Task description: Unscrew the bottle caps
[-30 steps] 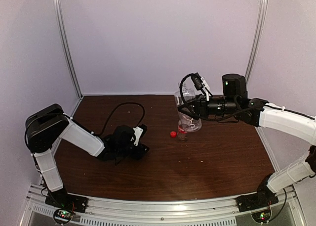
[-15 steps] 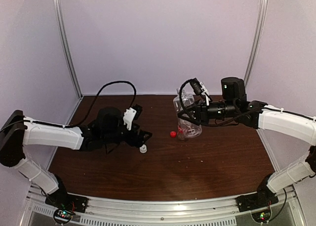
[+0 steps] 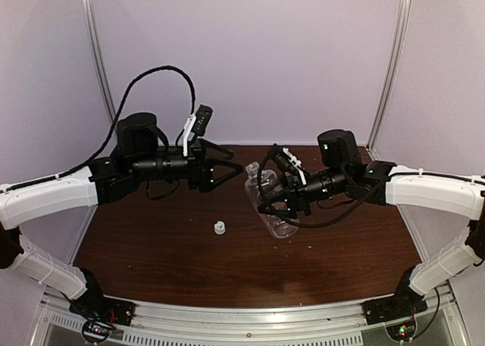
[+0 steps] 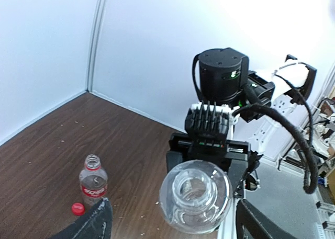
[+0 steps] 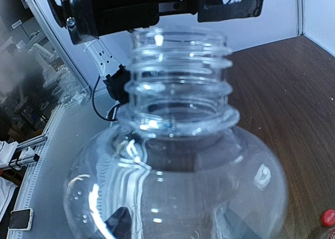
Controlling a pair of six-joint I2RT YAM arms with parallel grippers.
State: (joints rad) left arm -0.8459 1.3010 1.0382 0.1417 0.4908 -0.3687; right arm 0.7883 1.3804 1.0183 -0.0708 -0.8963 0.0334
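One table (image 3: 151,263), brown; above it a tall plain bottle (image 4: 194,197), uncapped, droplets on its wall, clamped in the right gripper (image 3: 267,194), mouth towards the left gripper (image 3: 227,163), whose jaws stand apart. One short red-labelled bottle (image 4: 93,181), upright on the table, uncapped, contents not discernible. One red cap (image 4: 78,208) just beside it; one white cap (image 3: 219,227) alone on the table, nearer, left of centre.

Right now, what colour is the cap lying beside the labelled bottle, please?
The cap is red; left wrist view.

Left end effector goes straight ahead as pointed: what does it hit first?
The open mouth of the clear bottle in the right end effector, centred ahead; how far off is unclear.
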